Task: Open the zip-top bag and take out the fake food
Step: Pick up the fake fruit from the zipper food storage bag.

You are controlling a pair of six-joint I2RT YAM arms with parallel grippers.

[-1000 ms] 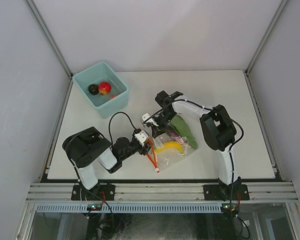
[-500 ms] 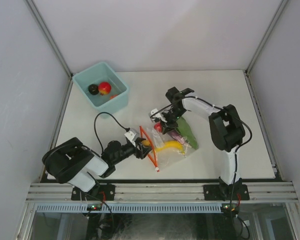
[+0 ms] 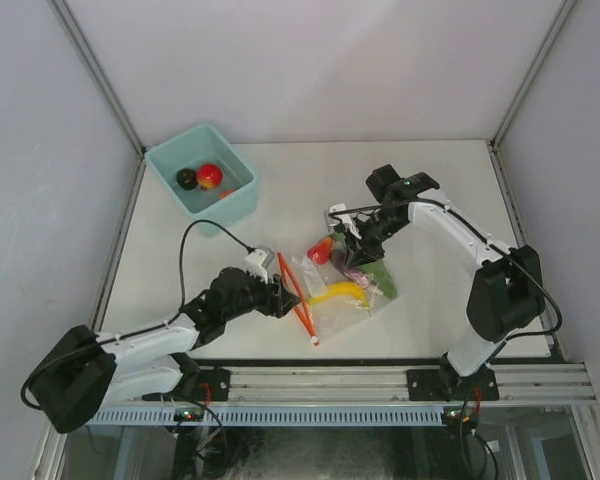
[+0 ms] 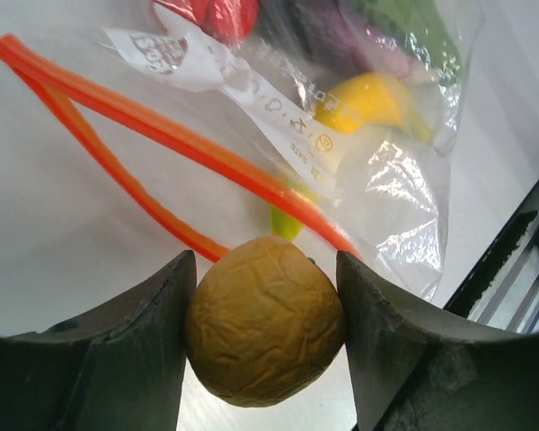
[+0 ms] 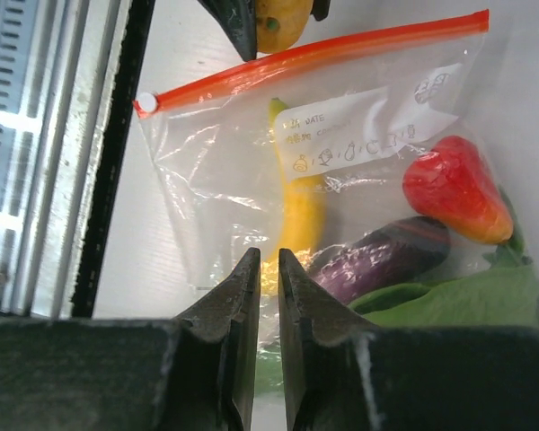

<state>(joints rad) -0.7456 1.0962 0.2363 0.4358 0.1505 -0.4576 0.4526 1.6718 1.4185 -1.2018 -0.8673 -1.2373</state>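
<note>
Lying near the middle of the table [image 3: 430,180], the zip-top bag [image 3: 330,315] sat between the two grippers. Its gaping mouth was turned left toward the left gripper [image 4: 262,269], which was just beside the orange zip strip [image 4: 153,121]. That gripper clamped a round, wrinkled tan ball [image 4: 265,341]. At the bag's far right end the right gripper [image 5: 268,260] hung above the film, fingers almost together. Through the clear, crinkly plastic showed the fake food [image 5: 413,238]: a smooth yellow banana [image 5: 304,215], a glossy purple eggplant [image 5: 368,260], a red fruit [image 5: 454,193] and a green leaf [image 5: 467,301].
</note>
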